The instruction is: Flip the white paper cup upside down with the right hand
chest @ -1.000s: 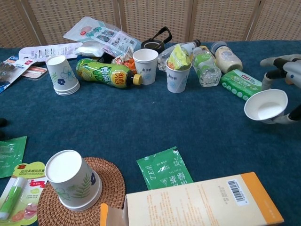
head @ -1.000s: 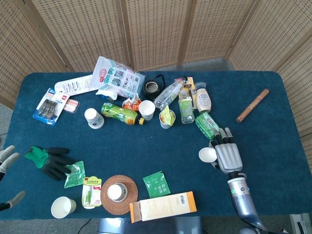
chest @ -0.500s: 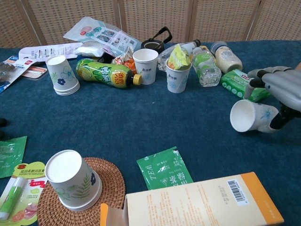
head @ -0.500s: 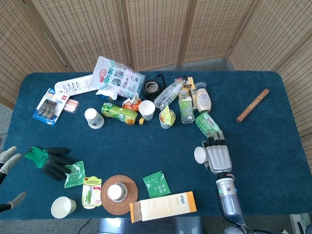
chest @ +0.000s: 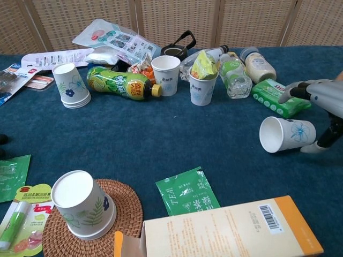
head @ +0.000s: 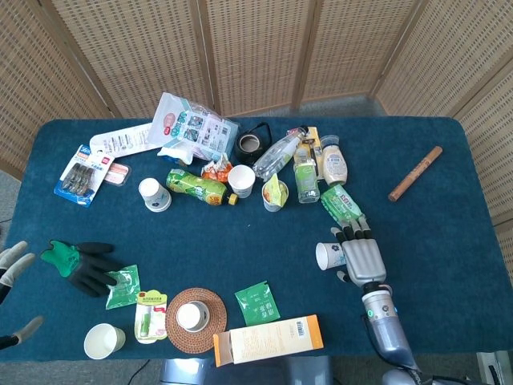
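The worktop (head: 449, 233), covered in dark blue cloth, fills most of the frame in the head view. A cardboard box (head: 268, 339) lies at the lower middle edge. In the lower right, the right robot hand (head: 365, 258) has its palm down and its fingers open beside the white paper cup (head: 329, 256). The cup lies on its side, with its open mouth toward the left of the frame; in the chest view the cup (chest: 286, 134) is at the right edge and shows a blue flower print. Just above the hand lies a green packet (head: 342, 205). At the far left edge only some fingertips of the left robot hand (head: 14, 258) show, apart and holding nothing. Lower left, another paper cup (head: 191, 315) stands upside down on a round woven mat (head: 210, 309).
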You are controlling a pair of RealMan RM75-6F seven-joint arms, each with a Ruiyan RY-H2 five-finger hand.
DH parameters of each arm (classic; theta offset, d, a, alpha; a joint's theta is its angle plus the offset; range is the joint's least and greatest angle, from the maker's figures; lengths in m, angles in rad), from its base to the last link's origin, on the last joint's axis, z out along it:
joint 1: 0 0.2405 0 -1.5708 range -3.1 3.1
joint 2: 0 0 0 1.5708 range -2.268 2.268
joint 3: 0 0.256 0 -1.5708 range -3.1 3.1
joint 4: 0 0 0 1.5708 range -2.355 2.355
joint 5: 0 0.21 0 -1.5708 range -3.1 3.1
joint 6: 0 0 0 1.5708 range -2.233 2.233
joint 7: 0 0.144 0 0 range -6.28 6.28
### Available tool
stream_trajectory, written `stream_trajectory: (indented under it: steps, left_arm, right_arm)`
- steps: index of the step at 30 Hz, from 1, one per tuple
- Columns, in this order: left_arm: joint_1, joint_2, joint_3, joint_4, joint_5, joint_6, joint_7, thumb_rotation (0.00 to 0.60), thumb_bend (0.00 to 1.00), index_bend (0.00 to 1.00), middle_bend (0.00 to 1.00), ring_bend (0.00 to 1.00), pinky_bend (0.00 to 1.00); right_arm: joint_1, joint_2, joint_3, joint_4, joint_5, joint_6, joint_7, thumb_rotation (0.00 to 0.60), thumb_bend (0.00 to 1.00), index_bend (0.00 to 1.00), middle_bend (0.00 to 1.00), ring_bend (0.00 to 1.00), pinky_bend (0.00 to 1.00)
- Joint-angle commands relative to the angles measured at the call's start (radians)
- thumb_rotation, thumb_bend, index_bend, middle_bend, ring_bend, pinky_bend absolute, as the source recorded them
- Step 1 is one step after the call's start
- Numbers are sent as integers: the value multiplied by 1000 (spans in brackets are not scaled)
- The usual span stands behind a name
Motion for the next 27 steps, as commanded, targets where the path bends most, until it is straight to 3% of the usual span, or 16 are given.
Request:
stream_trajectory:
  steps: [1,15,27]
  left_arm:
    - [0,0,0,0,0,0,1,600,273,0,0,0,0]
    - [-3,-3,1,-6,2,-8,11,600,273,0,0,0,0]
    - [-6,-4,3,-10,-1,-18,19,600,273,0,0,0,0]
  right_arm:
    - [7,44,-11,-8,-4,-42,51,600,152,181,0,0,0]
    - [26,75,-26,158,-100,-161,345,600,148,280,0,0,0]
    - [39,54,-24,233,-113,-183,418,600,160,360,0,0,0]
